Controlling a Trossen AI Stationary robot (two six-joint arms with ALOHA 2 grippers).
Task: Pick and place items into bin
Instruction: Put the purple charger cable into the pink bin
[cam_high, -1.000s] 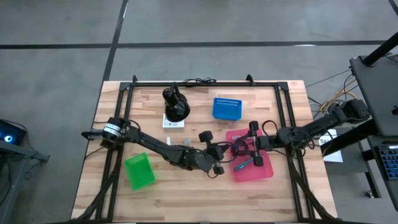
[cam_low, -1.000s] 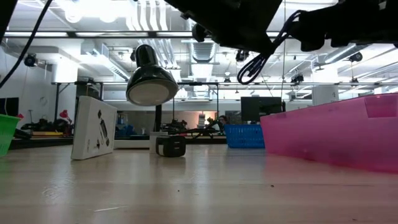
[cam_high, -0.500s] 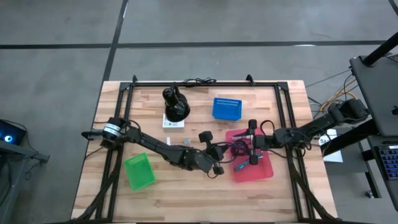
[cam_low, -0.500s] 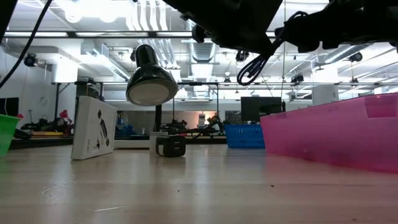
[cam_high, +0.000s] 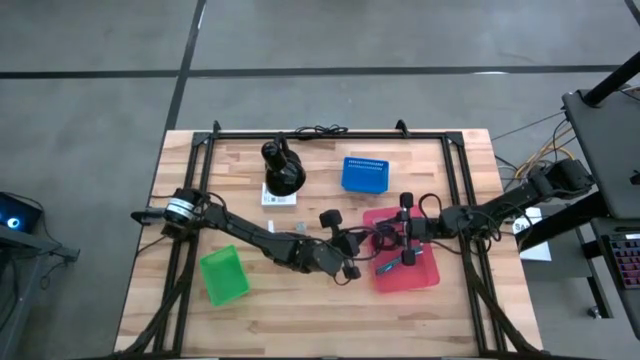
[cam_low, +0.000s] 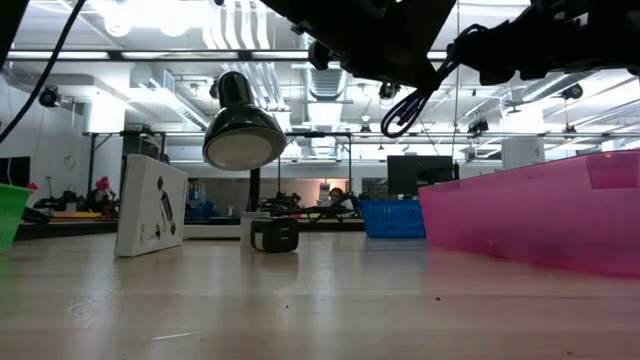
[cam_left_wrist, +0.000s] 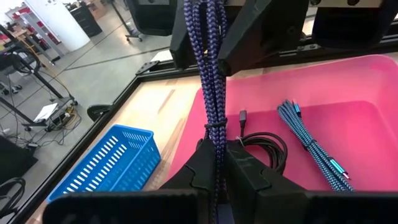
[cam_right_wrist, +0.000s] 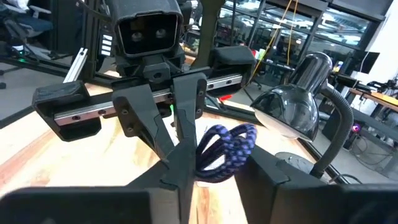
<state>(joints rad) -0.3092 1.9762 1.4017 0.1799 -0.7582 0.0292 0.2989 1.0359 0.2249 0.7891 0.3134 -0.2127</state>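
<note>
A bundle of purple braided cable (cam_left_wrist: 210, 74) is stretched between my two grippers above the pink bin (cam_high: 425, 275). My left gripper (cam_high: 350, 268) reaches in from the table's left and is shut on one end of it. My right gripper (cam_high: 393, 240) comes from the right and is closing on the other, looped end (cam_right_wrist: 225, 148). On the bin's floor (cam_left_wrist: 360, 106) lie a coiled black cable (cam_left_wrist: 264, 149) and a teal-blue braided cable (cam_left_wrist: 311, 140). My left gripper pinches the cable bundle (cam_left_wrist: 213, 134) between its two fingers, several strands together. The fingers come level from the table's left. The bundle runs straight on to the other gripper, clear of the bin's floor. My right gripper has the same bundle between its two fingers (cam_left_wrist: 245, 34), near the looped end (cam_right_wrist: 236, 140). It comes level from the table's right, facing the left gripper. The cable hangs clear above the bin.
A blue basket (cam_high: 363, 174) stands beyond the pink bin and a green bin (cam_high: 223, 275) near the left front. A black desk lamp (cam_high: 282, 170) stands at the far middle beside a white box (cam_low: 150, 205) and a small dark block (cam_low: 273, 235).
My right gripper is closing its fingers on the looped end of the purple cable, having edged a little toward the left gripper. The left gripper has kept still with its end of the cable.
</note>
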